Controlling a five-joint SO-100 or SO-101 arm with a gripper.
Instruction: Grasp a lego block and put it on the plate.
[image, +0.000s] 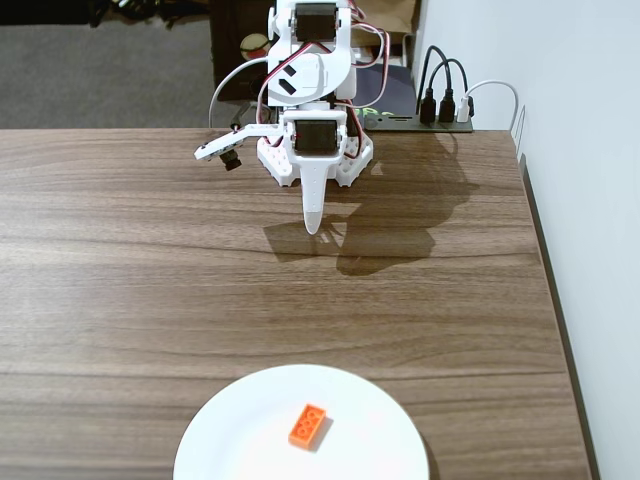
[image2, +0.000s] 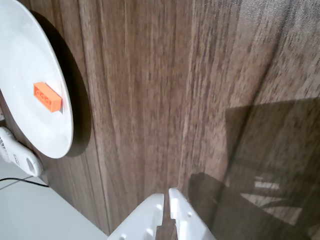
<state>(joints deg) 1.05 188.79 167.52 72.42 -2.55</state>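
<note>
- The lego block (image: 308, 426) is lying flat on the plate (image: 240, 430), a little off its centre, so the placing looks done.
- The gripper (image2: 166, 196) is hanging clenched and empty over bare table (image: 120, 280), well apart from the plate (likely parked near the arm's base).
- No readable writing is showing anywhere.

A dark wood-grain counter (image: 150, 290) filled most of the fixed view, its grain running left to right and a soft shadow lying near its far middle. At its far right edge sat a black hub (image: 440, 118) with several black cables and one white cable (image: 497, 88) plugged in, close to a white wall (image: 560, 120). Beyond the far edge lay grey carpet (image: 100, 75), and in the wrist view a small white device (image2: 20, 155) showed at the left.
</note>
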